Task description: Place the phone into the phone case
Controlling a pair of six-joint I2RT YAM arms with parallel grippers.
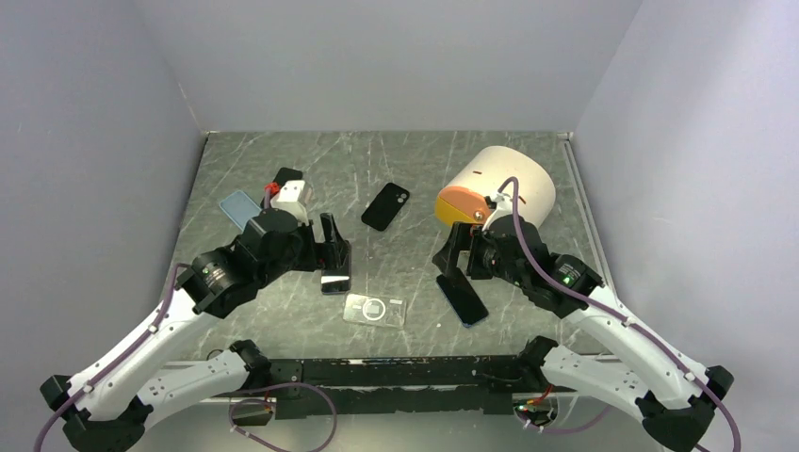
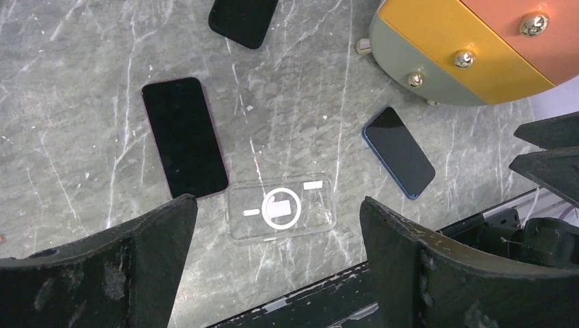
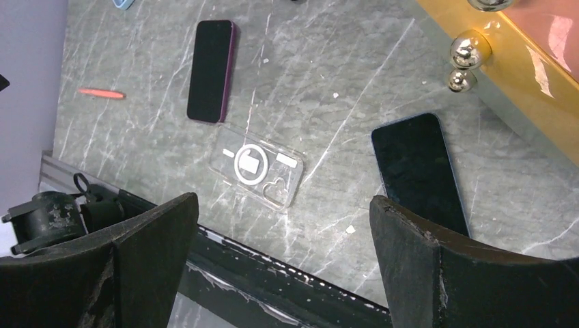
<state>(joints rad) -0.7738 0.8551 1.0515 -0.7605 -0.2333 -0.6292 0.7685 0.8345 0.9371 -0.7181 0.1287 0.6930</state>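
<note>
A clear phone case (image 1: pixel 375 311) with a white ring lies flat near the table's front edge, also in the left wrist view (image 2: pixel 281 209) and the right wrist view (image 3: pixel 258 166). A phone with a purple edge (image 1: pixel 335 281) (image 2: pixel 184 137) (image 3: pixel 212 70) lies screen up just left of it. A blue-edged phone (image 1: pixel 463 298) (image 2: pixel 399 152) (image 3: pixel 418 171) lies screen up to its right. My left gripper (image 1: pixel 334 247) (image 2: pixel 276 203) hovers open above the purple phone and the case, holding nothing. My right gripper (image 1: pixel 455 259) (image 3: pixel 283 201) hovers open by the blue phone, empty.
A black phone-shaped item (image 1: pixel 385 206) (image 2: pixel 242 20) lies at mid table. A white cylinder with orange and grey drawer fronts (image 1: pixel 499 188) (image 2: pixel 471 48) stands at the back right. A light blue case (image 1: pixel 240 207) lies at the back left. A red pen (image 3: pixel 100 93) lies at the left. The black front rail (image 1: pixel 396 369) runs below the case.
</note>
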